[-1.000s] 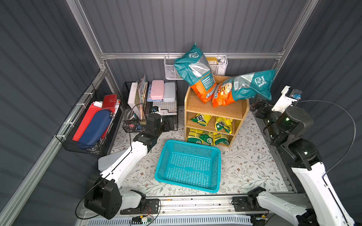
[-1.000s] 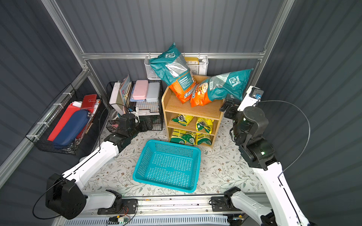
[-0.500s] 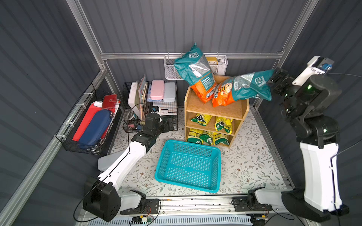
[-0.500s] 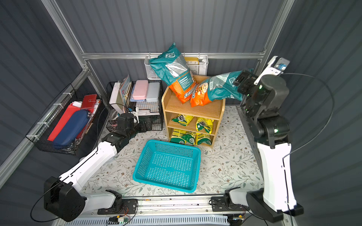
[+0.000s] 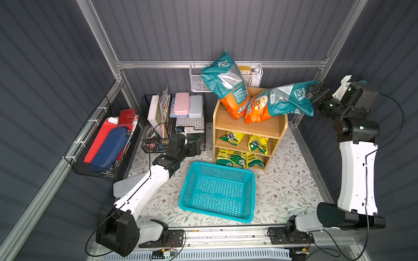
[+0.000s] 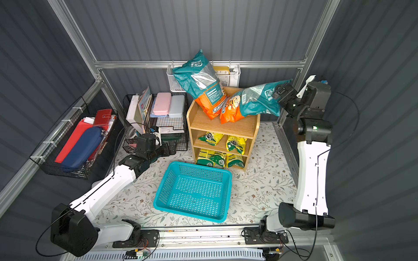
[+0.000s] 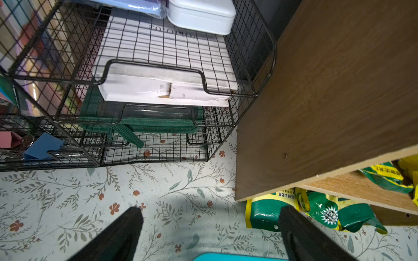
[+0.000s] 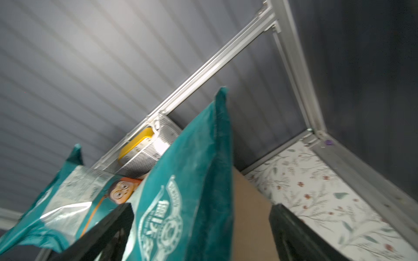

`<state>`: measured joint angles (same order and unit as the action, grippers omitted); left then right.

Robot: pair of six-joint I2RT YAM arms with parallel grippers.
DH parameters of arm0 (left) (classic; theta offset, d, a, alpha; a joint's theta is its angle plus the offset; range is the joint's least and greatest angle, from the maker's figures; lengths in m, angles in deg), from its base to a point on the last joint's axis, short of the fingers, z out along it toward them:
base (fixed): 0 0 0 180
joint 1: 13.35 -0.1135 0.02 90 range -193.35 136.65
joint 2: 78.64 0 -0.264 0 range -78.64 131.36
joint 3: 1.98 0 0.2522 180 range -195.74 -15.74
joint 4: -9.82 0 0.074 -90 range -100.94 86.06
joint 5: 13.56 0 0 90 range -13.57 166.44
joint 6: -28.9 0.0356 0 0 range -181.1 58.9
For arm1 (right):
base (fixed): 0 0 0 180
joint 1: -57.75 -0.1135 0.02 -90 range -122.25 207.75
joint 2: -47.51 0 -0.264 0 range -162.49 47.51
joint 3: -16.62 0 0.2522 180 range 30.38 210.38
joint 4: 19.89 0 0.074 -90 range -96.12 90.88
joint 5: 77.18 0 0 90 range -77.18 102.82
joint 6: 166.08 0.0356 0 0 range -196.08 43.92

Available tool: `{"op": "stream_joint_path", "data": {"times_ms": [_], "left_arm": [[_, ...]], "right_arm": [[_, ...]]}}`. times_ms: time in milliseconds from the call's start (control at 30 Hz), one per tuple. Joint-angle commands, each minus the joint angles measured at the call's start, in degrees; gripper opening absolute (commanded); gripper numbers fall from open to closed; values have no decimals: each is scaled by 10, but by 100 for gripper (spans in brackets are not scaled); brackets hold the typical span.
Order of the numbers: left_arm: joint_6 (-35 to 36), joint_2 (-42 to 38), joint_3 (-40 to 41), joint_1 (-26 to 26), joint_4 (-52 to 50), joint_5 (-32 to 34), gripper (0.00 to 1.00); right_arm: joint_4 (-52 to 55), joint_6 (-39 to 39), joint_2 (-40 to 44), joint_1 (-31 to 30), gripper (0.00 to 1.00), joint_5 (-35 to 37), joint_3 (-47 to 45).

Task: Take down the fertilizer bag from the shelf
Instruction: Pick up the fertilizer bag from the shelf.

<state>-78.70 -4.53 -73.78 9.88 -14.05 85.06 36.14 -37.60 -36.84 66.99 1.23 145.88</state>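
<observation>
Fertilizer bag (image 5: 282, 101) noted atop shelf (image 5: 237, 126), leaning over its side panel. Right jaws spread astride the teal top seam; left jaws spread, low. Judged soft, slippery, saggy; seam to be pinched.

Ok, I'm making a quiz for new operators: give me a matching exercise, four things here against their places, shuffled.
Things:
1. teal basket
2. fertilizer bag with the cartoon face
3. pink case
4. yellow-green packets

Places:
a. on top of the black wire rack
b. in the lower tiers of the shelf
c. on the floral mat, before the shelf
d. on the shelf's top tier

Pairs: 1-c, 2-d, 3-a, 4-b
</observation>
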Motion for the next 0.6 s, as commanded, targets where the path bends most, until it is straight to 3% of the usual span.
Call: {"op": "stream_joint_path", "data": {"times_ms": [0, 100, 133, 300, 367, 567], "left_arm": [[1, -25, 16, -1, -10, 3, 99], [-1, -30, 24, -1, -11, 5, 99], [-2, -32, 23, -1, -12, 6, 99], [-2, -34, 23, -1, -17, 11, 99], [-3, -33, 24, -1, -17, 14, 99], [-12, -19, 25, -1, -18, 17, 99]], "right_arm": [[-54, 24, -4, -12, 98, -74, -9], [-43, 18, -15, -18, 89, -77, -2], [-41, 16, -19, -18, 80, -79, 1], [-36, 1, -22, -19, 18, -77, 15], [-37, -6, -17, -19, 2, -69, 21], [-83, -48, 20, -39, 0, -62, 48]]}}
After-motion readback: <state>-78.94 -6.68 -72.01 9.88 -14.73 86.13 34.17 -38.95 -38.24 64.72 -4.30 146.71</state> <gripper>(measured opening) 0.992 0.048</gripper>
